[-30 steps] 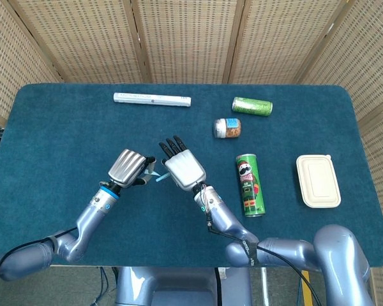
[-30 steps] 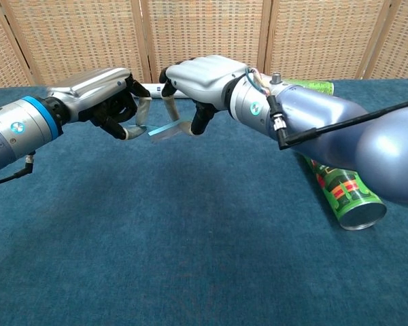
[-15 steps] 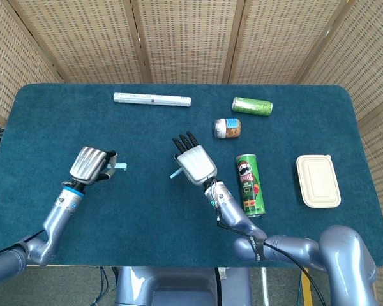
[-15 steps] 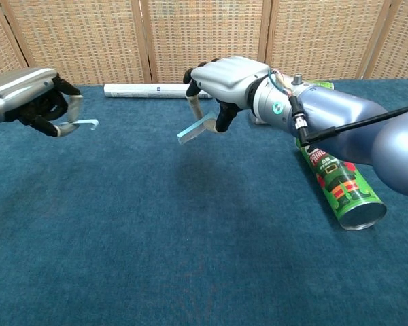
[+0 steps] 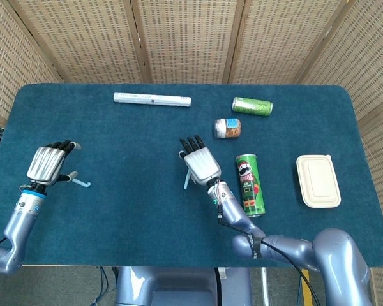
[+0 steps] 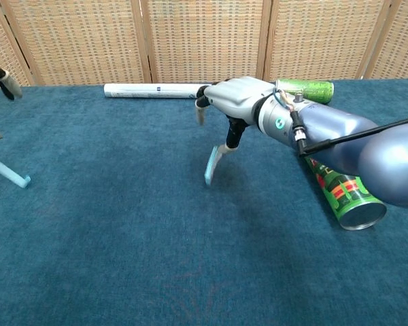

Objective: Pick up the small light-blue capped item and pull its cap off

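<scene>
Two robot arms reach over a dark blue worktop [image 5: 115, 210] backed by wicker screens. The left hand [image 5: 48, 164] sits near the worktop's left edge with its fingers spread apart and nothing in them. Just to its right, a small light-blue cap [image 5: 83, 183] lies on the cloth; in the chest view it rests at the far left [image 6: 12, 174], just below the fingertips [image 6: 7, 83] that poke into the picture there. The right hand [image 5: 201, 164] is near the middle of the worktop, palm down. Its lower fingers pinch a thin light-blue item [image 6: 211, 166], which hangs almost upright beneath the hand with its lower end at or just above the cloth; contact cannot be told. The item and its cap lie well apart, one with each hand. To the right of the right hand lies a tall green snack tube [image 5: 249, 185], and further right a cream lidded box [image 5: 318, 181]. Beyond the hand are a small jar [image 5: 227, 128] on its side, a green can [image 5: 252, 106] and a long white tube [image 5: 152, 99].
</scene>
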